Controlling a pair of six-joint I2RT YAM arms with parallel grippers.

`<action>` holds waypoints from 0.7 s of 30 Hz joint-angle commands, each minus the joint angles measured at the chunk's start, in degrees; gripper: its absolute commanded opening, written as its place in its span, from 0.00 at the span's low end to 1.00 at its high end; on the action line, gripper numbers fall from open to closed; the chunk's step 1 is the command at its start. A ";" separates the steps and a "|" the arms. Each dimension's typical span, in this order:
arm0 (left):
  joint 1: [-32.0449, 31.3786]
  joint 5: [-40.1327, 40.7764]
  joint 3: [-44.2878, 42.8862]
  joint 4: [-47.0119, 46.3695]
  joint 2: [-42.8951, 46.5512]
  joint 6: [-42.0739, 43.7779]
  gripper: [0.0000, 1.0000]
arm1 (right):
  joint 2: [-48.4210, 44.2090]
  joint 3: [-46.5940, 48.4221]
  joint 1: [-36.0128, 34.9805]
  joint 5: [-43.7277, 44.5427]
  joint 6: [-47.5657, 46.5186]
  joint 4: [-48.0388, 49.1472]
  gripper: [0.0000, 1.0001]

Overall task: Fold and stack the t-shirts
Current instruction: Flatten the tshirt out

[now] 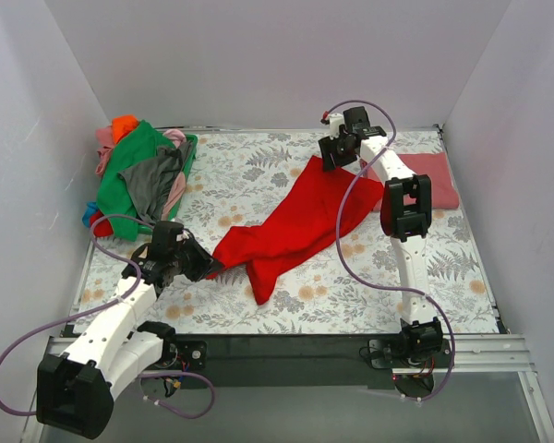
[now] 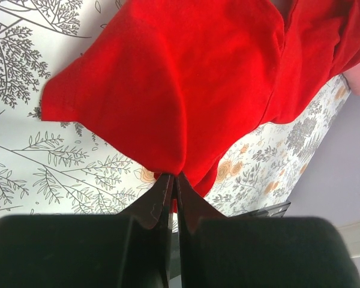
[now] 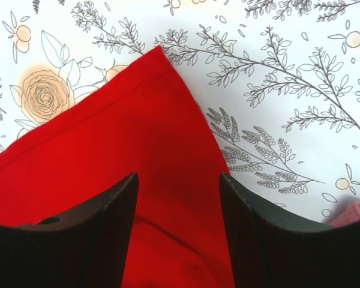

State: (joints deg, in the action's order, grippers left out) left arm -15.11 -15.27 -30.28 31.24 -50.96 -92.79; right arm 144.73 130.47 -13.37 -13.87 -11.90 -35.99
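A large bright red t-shirt (image 1: pixel 300 226) lies stretched diagonally across the middle of the floral table cloth. My left gripper (image 1: pixel 209 265) is shut on its near left edge, the cloth pinched between the fingertips in the left wrist view (image 2: pixel 174 177). My right gripper (image 1: pixel 331 159) is open above the shirt's far corner (image 3: pixel 162 120), a finger on each side over the red cloth. A dull rose-red t-shirt (image 1: pixel 429 180) lies folded at the far right. A heap of t-shirts (image 1: pixel 143 171), green, grey, pink and orange, sits at the far left.
Grey walls close in the table on the left, back and right. A black strip (image 1: pixel 286 355) runs along the near edge between the arm bases. Purple cables loop beside both arms.
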 commanded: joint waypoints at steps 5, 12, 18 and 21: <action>0.17 1.91 -3.82 1.36 0.07 1.47 0.00 | 2.49 2.24 0.18 0.51 0.74 3.12 0.61; 0.17 3.57 -4.87 1.54 -0.19 2.53 0.00 | 2.67 -0.74 0.09 -5.54 -0.05 2.59 0.30; 0.17 5.60 -8.11 1.36 -0.89 4.54 0.00 | -1.63 -2.59 -0.26 -7.31 -2.24 1.27 0.01; 0.17 7.44 -11.01 2.59 -0.90 6.30 0.00 | -6.98 -4.61 -0.34 -8.62 -2.77 1.01 0.01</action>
State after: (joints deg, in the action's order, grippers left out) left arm -15.11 -10.90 -36.71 33.21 -52.31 -89.23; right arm 144.99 127.70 -13.17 -19.35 -13.39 -32.99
